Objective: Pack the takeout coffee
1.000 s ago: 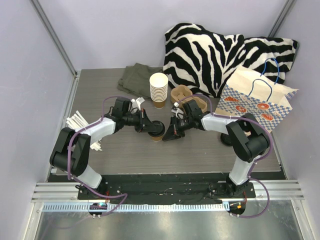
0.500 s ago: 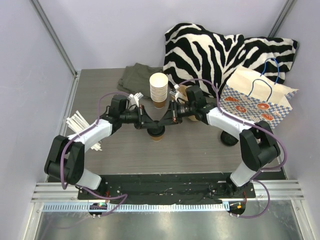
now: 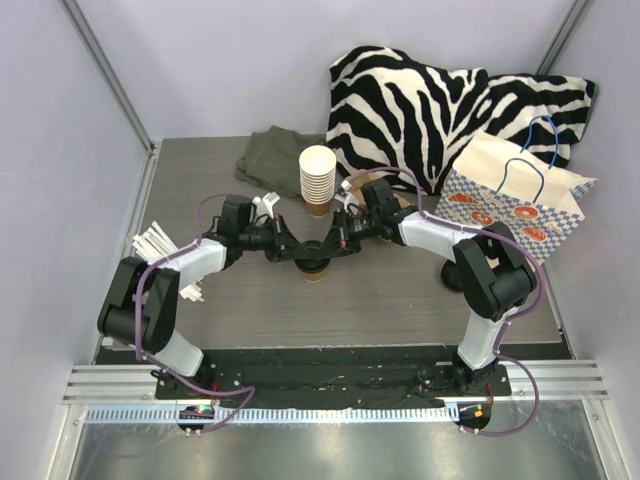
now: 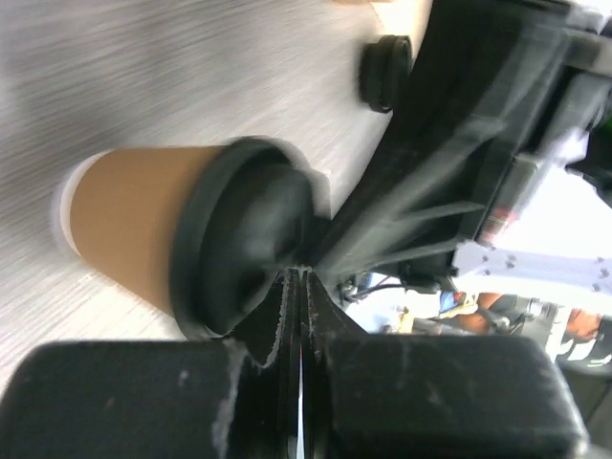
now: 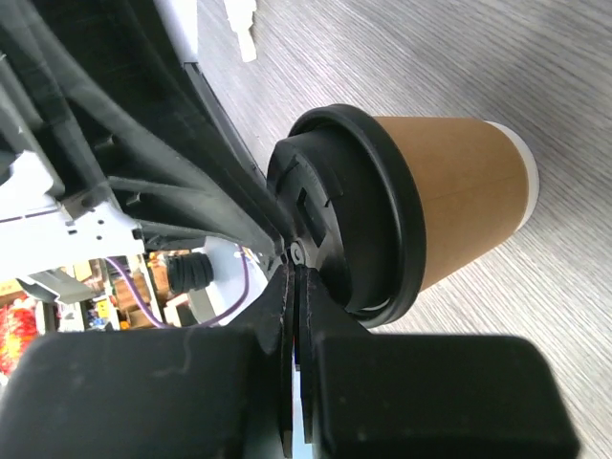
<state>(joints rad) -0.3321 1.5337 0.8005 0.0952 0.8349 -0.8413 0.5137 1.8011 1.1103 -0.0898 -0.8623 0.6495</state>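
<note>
Nearest the arm bases, the grey table carried the takeout cup, standing upright about midway between the two arms with its black lid on. The left claw and the right claw met over it from either side. Each had its fingers pressed together with nothing between them, and both sets of tips rested on the lid's top.

From the left wrist, the left claw touched the lid above the brown cup. From the right wrist, the right claw met the lid near its sip hole, and the lid's rim sat evenly round the cup.

The step in hand looked like pressing the lid home. The next move would call for one claw to back off, part wide enough for the cup's body, grip it below the rim and carry it level toward the packing things at the far right.

At the left lay one loose pile of white sticks. Farther back stood one stack of cups, too fine to count exactly, then one cardboard carrier and one green cloth. Beyond those were one paper bag and, farthest, one zebra-print cushion. In all there were two arms, one lidded cup and one lid.
</note>
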